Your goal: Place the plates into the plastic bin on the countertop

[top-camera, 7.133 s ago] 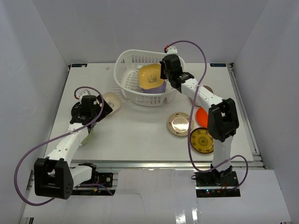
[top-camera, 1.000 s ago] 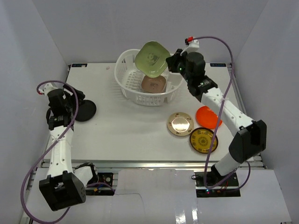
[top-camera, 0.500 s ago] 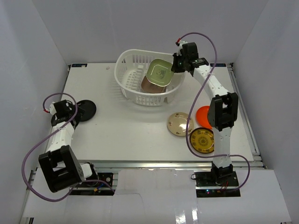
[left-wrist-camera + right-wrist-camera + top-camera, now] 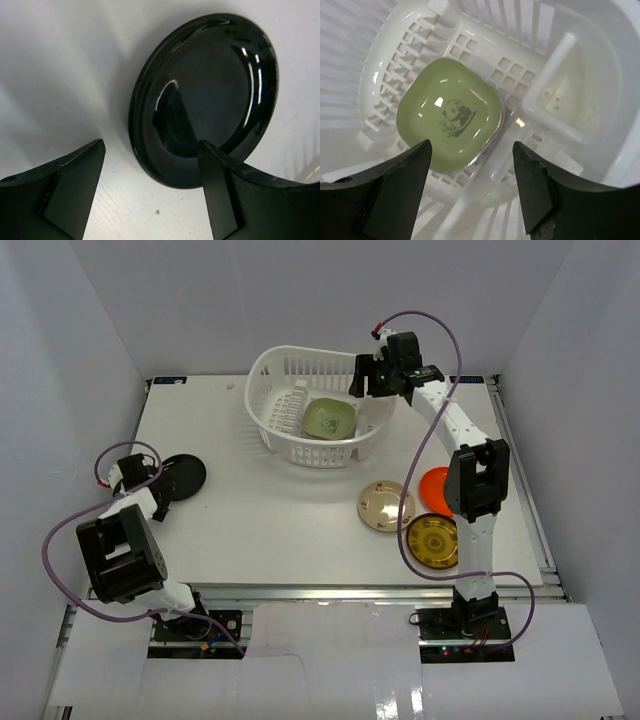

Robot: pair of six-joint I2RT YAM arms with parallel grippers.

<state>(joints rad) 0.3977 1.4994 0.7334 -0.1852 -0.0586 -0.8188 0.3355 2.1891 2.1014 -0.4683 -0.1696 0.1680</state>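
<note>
The white plastic bin stands at the back of the countertop. A green square plate with a panda lies flat inside it, seen from above in the right wrist view. My right gripper hovers open over the bin's right rim, and nothing sits between its fingers. A glossy black plate rests on the countertop at the left. My left gripper is open just beside it, with the black plate's near edge between the fingertips.
Three more plates lie at the right: a pale gold one, an orange one partly behind the right arm, and a dark gold-patterned one. White walls enclose the table. The bin's inner rack stands beside the green plate.
My right gripper has opened and the green plate has dropped from tilted to flat in the bin, covering the brown plate. The left arm has drawn in close to the black plate.
</note>
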